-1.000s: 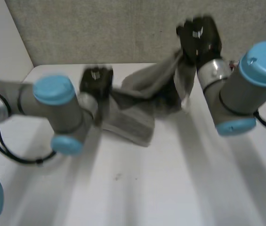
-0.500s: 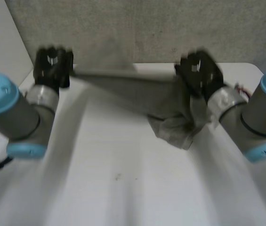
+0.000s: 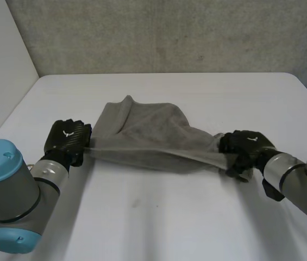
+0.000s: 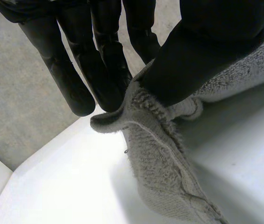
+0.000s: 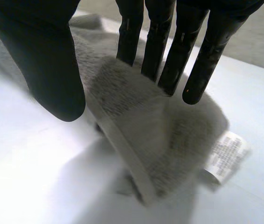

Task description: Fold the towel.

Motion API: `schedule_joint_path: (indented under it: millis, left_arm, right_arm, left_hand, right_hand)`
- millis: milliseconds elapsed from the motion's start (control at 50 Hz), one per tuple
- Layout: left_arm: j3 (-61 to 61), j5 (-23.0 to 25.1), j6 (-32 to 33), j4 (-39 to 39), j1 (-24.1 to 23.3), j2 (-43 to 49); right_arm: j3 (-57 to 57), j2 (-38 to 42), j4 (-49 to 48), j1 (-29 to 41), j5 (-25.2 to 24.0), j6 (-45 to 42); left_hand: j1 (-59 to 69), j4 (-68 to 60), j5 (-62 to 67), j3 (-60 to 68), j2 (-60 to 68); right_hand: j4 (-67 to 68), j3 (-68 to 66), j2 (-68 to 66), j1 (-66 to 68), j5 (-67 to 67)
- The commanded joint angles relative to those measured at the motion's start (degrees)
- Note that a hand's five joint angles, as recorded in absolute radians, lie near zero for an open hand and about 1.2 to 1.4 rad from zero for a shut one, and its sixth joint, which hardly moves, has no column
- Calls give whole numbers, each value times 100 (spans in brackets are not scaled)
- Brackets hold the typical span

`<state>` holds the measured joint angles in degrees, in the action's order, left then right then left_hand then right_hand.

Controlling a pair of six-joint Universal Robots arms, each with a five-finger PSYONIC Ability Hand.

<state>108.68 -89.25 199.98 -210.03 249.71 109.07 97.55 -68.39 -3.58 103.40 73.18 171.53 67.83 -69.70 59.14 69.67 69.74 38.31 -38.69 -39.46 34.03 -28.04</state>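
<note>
The grey towel (image 3: 148,133) is lying on the white counter (image 3: 158,217), with its near edge running taut between the two hands. The left hand (image 3: 66,140) is gripping one end of that edge. In its wrist view the straight fingers (image 4: 78,81) are pressing the hem against the thumb (image 4: 202,56), pinching a small curl of cloth right at the fingertips. The rest of the towel is trailing away from the fingers down to the counter.

The right hand (image 3: 245,148) is holding the other end. In its wrist view the fingers (image 5: 169,51) are standing straight and slightly spread behind a raised fold of towel. The thumb (image 5: 47,65) is sitting on the other side, squeezing the fold between them, though exactly where the thumb is meeting the cloth is hard to make out. A white label (image 5: 225,153) is sticking out of the towel just past the fingertips, its print too small to read. Away from both sets of fingers, the far part of the towel is lying rumpled, and its far corners are lost in the folds.
</note>
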Motion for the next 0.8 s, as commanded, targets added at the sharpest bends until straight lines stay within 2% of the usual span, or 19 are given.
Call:
schedule_joint_path:
  millis: [20, 140, 400, 420, 440, 460, 480, 500, 620, 660, 720, 800]
  left_arm:
    - [4, -13, -20, -3, 17, -88]
    - [4, -13, -20, -12, 43, -79]
    - [-5, -5, -29, -21, 52, -79]
    - [-5, -13, -29, -21, 43, -88]
    - [-5, -13, -29, -12, 34, -88]
    - [-5, -13, -29, -12, 34, -88]
    - [-5, -22, -29, -12, 25, -88]
    - [-5, -22, -29, -12, 25, -88]
    - [-5, -31, -20, 41, 8, -211]
    - [-5, -14, -3, 207, 8, -534]
    - [-49, -13, -3, 322, 8, -712]
    - [-206, -5, 6, 778, 52, -1343]
  right_arm:
    - [992, -376, -1135, -469, 196, 161]
    - [1511, -385, -1250, -654, 188, 197]
    - [1670, -341, -1822, -716, 197, 214]
    - [1618, -254, -1926, -698, 197, 240]
    - [1548, -123, -2049, -698, 205, 293]
    - [1547, -122, -2050, -698, 206, 293]
    - [1504, -61, -2207, -716, 223, 380]
    - [1477, -69, -2347, -733, 249, 503]
    - [1310, -280, -2402, -760, 267, 645]
    - [1205, -804, -2288, -751, 250, 636]
    - [1125, -1088, -2182, -742, 214, 619]
    - [583, -1798, -1351, -742, 57, 461]
  left_hand:
    - [1217, -1030, 1086, 1033, 1026]
    - [1217, -1030, 1086, 1033, 1026]
    - [1217, -1030, 1086, 1033, 1026]
    - [1217, -1030, 1086, 1033, 1026]
    - [1217, -1030, 1086, 1033, 1026]
    - [1217, -1030, 1086, 1033, 1026]
    - [1217, -1030, 1086, 1033, 1026]
    - [1217, -1030, 1086, 1033, 1026]
    - [1217, -1030, 1086, 1033, 1026]
    - [1217, -1030, 1086, 1033, 1026]
    - [1217, -1030, 1086, 1033, 1026]
    - [1217, -1030, 1086, 1033, 1026]
  right_hand:
    - [-212, 250, 328, 215, 186]
    - [-1022, 1060, 1137, -594, 995]
    - [-703, 741, 818, -275, 677]
    - [-153, 191, 269, 274, 127]
    - [1101, -1063, -986, 1529, -1128]
    - [1114, -1076, -998, 1541, -1140]
    - [2912, -2874, -2797, 3340, -2939]
    - [4157, -4119, -4041, 4584, -4183]
    - [4169, -4131, -4054, 4597, -4196]
    - [4169, -4131, -4054, 4597, -4196]
    - [4169, -4131, -4054, 4597, -4196]
    - [4169, -4131, -4054, 4597, -4196]
